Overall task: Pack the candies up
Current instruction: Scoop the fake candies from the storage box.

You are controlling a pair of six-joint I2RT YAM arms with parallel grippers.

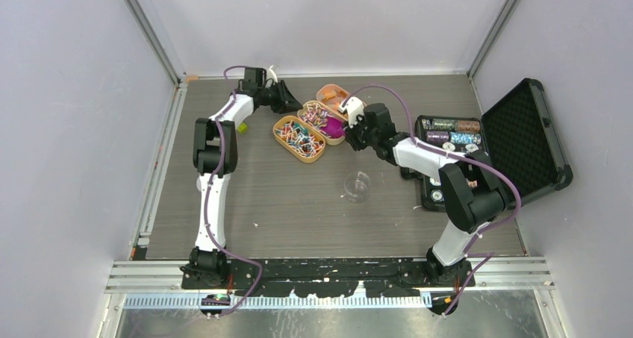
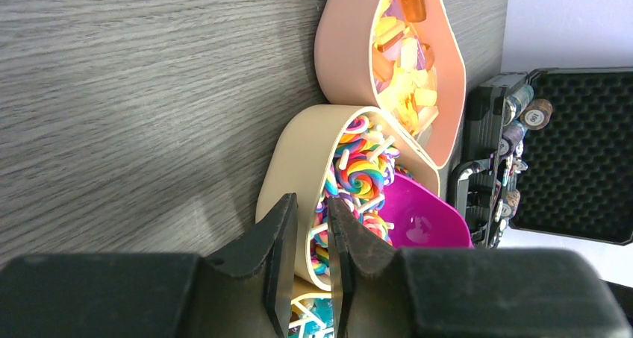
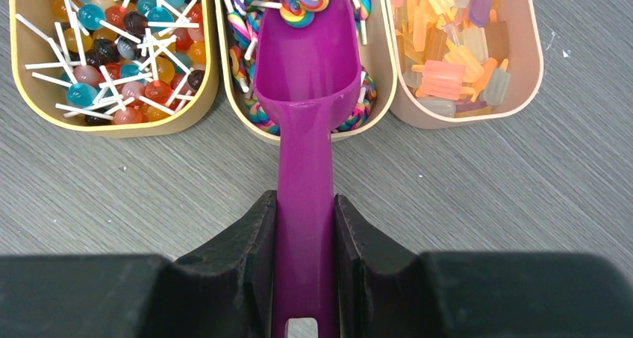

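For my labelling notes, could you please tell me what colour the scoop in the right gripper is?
The scoop is magenta, shown best in the right wrist view.

We look down on a dark grey wood-grain surface (image 1: 298,211) closed in on three sides by plain pale walls: a back wall (image 1: 321,24), a left wall (image 1: 67,129) and a right wall (image 1: 590,54). At the far corners we find two aluminium posts, one on the left (image 1: 149,32) and one on the right (image 1: 493,28). An aluminium rail (image 1: 158,174) runs along the left edge of the surface, and a ribbed aluminium beam (image 1: 142,274) crosses its near edge. Nearest us lies a dull metal sheet (image 1: 336,324). The light is soft and even, and we see only faint shadows.
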